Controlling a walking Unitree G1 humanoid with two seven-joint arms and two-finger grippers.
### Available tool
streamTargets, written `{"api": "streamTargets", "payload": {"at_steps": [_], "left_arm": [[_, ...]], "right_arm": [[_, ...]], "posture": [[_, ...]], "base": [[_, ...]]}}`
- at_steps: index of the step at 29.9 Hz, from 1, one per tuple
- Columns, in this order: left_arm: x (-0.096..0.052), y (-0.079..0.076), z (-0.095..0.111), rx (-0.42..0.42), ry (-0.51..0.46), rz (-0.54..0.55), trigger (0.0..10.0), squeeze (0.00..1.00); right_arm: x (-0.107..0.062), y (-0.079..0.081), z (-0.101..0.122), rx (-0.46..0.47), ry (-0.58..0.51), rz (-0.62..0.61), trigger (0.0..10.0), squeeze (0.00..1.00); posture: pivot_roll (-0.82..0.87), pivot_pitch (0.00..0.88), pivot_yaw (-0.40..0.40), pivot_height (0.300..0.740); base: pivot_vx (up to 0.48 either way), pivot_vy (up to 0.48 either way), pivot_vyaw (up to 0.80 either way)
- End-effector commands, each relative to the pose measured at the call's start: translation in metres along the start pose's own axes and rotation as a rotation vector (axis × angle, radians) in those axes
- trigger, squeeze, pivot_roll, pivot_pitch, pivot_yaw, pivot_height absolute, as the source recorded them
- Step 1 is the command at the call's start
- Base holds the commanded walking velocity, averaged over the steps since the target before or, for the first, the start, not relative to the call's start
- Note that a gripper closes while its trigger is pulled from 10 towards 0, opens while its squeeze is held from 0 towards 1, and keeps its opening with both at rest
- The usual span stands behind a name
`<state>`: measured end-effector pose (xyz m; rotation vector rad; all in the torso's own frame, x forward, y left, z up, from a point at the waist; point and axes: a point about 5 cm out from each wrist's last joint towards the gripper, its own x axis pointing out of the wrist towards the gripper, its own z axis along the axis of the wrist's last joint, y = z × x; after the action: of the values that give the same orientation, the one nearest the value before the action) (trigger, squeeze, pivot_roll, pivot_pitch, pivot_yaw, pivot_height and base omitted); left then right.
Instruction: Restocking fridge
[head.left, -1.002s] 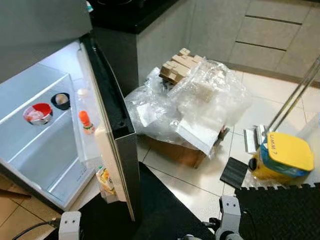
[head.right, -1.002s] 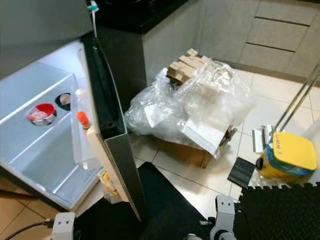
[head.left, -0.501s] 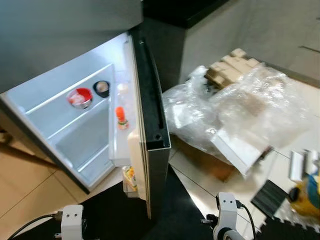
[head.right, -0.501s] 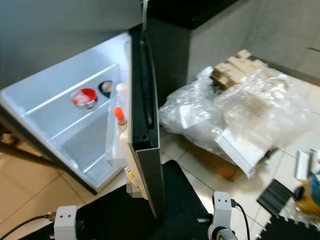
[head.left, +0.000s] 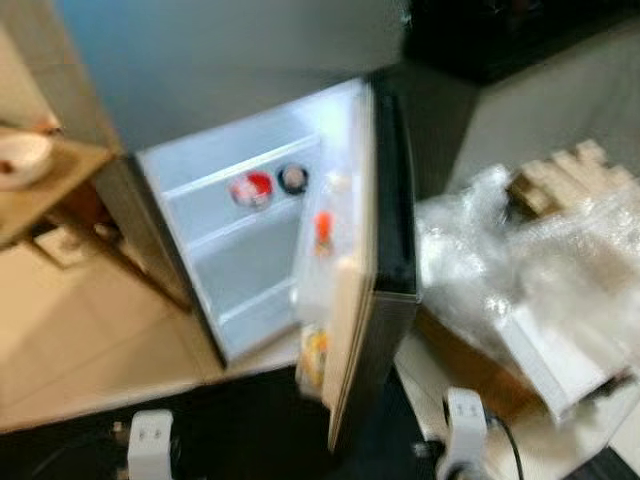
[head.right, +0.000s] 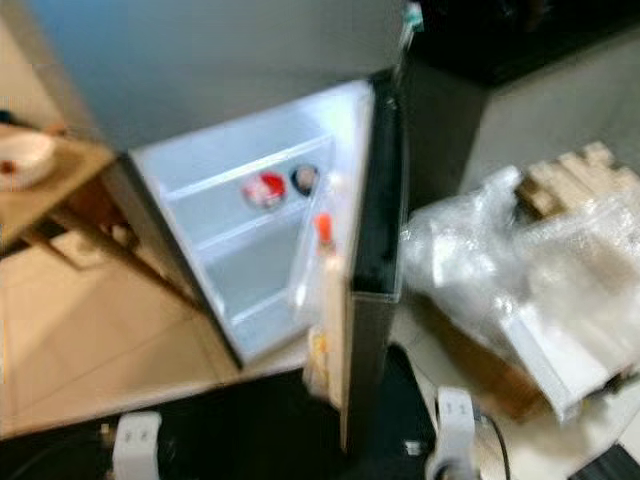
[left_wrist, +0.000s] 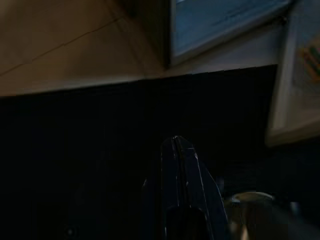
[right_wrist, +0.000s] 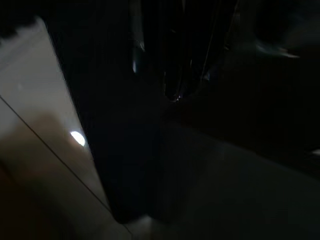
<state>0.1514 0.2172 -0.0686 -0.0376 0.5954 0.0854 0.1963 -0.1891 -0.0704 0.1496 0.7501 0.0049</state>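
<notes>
The fridge (head.left: 250, 250) stands open in front of me, lit inside, in a blurred picture. A red bowl (head.left: 250, 187) and a dark bowl (head.left: 292, 178) sit on its upper shelf. The open door (head.left: 392, 230) is seen edge-on, and its rack holds an orange-capped bottle (head.left: 322, 230) and a yellow packet (head.left: 314, 352) lower down. My left gripper (left_wrist: 176, 141) hangs low over a black mat, shut with nothing in it. My right gripper (right_wrist: 172, 95) hangs in deep shade over the mat's edge.
Crumpled clear plastic bags (head.left: 520, 265) over a cardboard box lie on the floor right of the door, with cardboard packing pieces behind. A wooden table with a white bowl (head.left: 20, 155) stands at the left. A black mat (head.left: 250, 430) is underfoot.
The camera has swung left: the fridge now sits mid-picture, the wooden table has come into view, and the yellow container has left it. Both arms still hang low.
</notes>
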Motion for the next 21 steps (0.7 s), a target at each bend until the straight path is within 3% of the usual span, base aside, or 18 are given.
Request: {"api": "streamTargets", "payload": {"at_steps": [1,5,14,21], "left_arm": [[-0.001,0.000,-0.001,-0.002,0.003,0.006,10.0,0.00],[0.000,0.000,0.002,-0.003,-0.002,0.010,10.0,0.00],[0.007,-0.005,0.011,0.008,-0.014,0.002,10.0,0.00],[0.010,-0.008,0.012,-0.007,-0.009,0.004,10.0,0.00]], "right_arm": [[-0.003,-0.004,-0.008,-0.013,0.030,-0.008,10.0,0.00],[-0.003,-0.005,-0.006,-0.034,0.019,-0.010,10.0,0.00],[-0.002,-0.006,-0.005,-0.041,0.032,-0.031,10.0,0.00],[-0.002,-0.003,-0.006,-0.047,0.033,-0.024,10.0,0.00]], "posture": [[-0.12,0.109,-0.004,0.740],[-0.12,0.117,-0.006,0.740],[-0.11,0.122,-0.010,0.740],[-0.11,0.128,-0.013,0.740]], "base": [[0.000,0.000,0.73],[0.000,0.000,0.71],[0.000,0.000,0.00],[0.000,-0.459,0.00]]}}
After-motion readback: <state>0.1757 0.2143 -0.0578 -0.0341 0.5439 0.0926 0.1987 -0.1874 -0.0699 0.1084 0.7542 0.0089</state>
